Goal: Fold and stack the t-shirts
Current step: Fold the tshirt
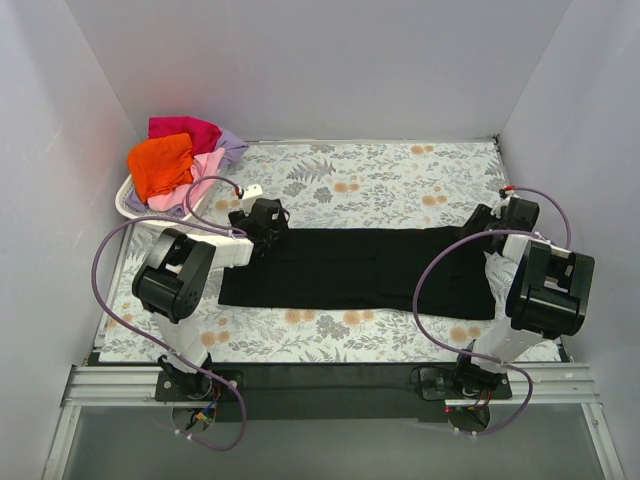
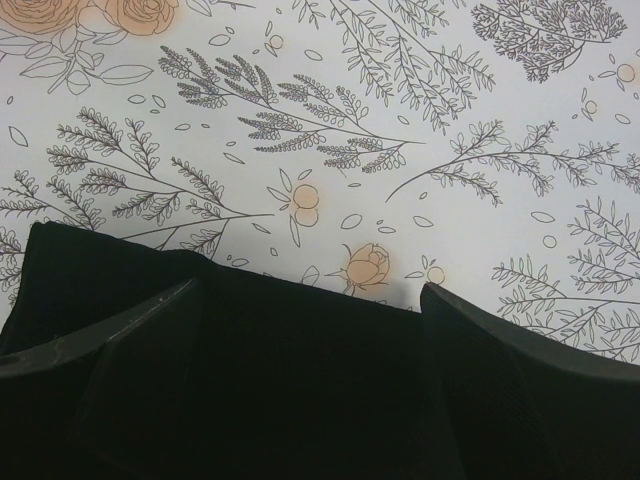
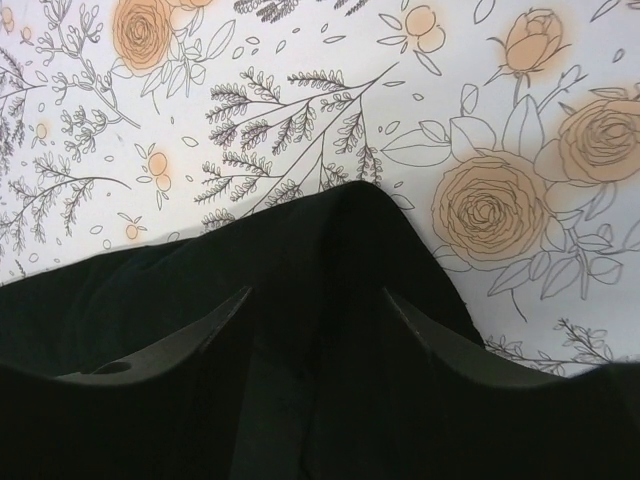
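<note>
A large black t-shirt [image 1: 360, 270] lies folded into a long band across the floral table. My left gripper [image 1: 268, 232] is at its far left corner, open, with the jaws wide apart over the cloth edge [image 2: 300, 340]. My right gripper [image 1: 482, 225] is at its far right corner, open, straddling the rounded black corner [image 3: 350, 240]. Neither pair of jaws is closed on the cloth. An orange shirt [image 1: 160, 165], a pink one [image 1: 207, 168], a magenta-red one [image 1: 185, 128] and a lavender one [image 1: 233, 146] are heaped at the back left.
The coloured shirts lie in a white lattice basket [image 1: 128, 196] at the table's back left corner. White walls close in the left, back and right sides. Floral table cover [image 1: 400, 180] shows behind and in front of the black shirt.
</note>
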